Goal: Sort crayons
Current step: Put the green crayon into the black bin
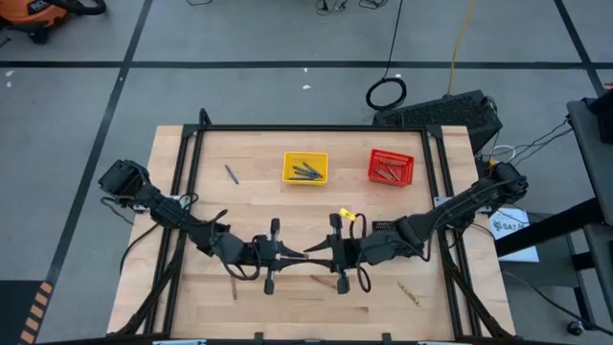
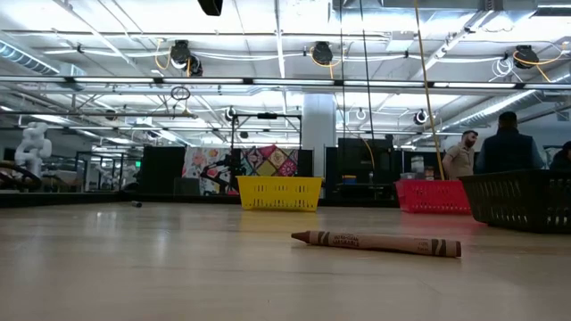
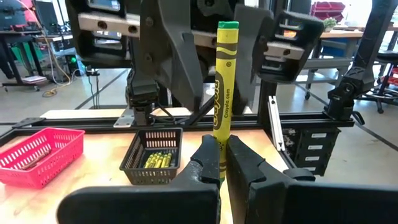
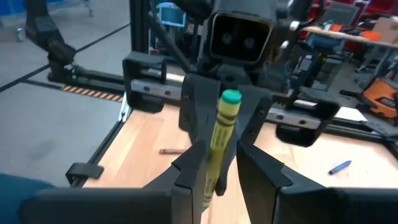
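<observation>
Three mesh baskets are here: one yellow [image 1: 305, 168], one red [image 1: 391, 166] and one black [image 3: 152, 155]. All are small rectangular boxes of open plastic grid. The yellow one holds dark grey-blue crayons, the red one brownish ones and the black one yellow ones; I cannot count the sticks inside.

The two grippers meet tip to tip over the middle of the wooden table [image 1: 172, 192]. One yellow crayon [image 3: 224, 81], a round paper-wrapped stick with a green end, stands between them. The right gripper [image 4: 221, 162] has its jaws narrow, not yet closed on the sides of this crayon. The left gripper [image 3: 222, 152] has its jaws pressed together, and the lower end of the crayon disappears at their tips; whether they pinch it I cannot tell.

From above I count four loose crayons on the table: a blue-grey one [image 1: 231, 173] far beyond the left jaws, an olive one [image 1: 409, 292] behind the right jaws, and two more [image 1: 321, 280] [image 1: 234, 285] just beside the meeting point.

Only the wrist views show the held crayon clearly; from above the arms cover it. Only the low view shows the paper label of a brown crayon [image 2: 375, 242] lying flat, and two persons [image 2: 461, 153] standing in the room behind.
</observation>
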{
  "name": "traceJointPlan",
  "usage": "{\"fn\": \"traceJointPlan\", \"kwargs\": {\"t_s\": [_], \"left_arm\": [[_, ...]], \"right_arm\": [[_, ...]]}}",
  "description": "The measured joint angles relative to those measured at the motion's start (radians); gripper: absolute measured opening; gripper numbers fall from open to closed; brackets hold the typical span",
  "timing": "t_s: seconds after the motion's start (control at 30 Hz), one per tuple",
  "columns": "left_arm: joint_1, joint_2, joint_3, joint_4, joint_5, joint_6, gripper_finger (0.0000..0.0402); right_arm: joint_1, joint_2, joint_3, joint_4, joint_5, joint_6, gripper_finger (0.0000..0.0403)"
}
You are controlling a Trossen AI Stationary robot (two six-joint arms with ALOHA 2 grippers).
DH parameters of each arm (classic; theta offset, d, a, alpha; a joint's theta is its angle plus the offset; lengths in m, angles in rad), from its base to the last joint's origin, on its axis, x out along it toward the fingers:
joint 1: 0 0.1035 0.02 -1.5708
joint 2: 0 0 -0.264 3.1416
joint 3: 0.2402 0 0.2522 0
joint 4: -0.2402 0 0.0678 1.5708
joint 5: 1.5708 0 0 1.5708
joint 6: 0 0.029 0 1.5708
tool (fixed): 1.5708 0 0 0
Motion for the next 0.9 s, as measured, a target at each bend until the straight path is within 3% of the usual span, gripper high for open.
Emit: {"fn": "traceJointPlan", "kwargs": {"t_s": [0.3,0.53,0.9], "left_arm": [[0.001,0.000,0.000,-0.015,0.000,0.000,0.0000],[0.002,0.000,0.000,-0.015,-0.004,0.002,0.0000],[0.003,0.000,0.000,-0.024,-0.005,0.001,0.0013]], "right_arm": [[-0.014,0.032,0.000,0.032,-0.026,-0.019,0.0072],[-0.020,0.031,0.000,0.036,-0.031,0.013,0.0009],[-0.020,0.030,0.000,0.017,-0.034,0.018,0.0004]]}}
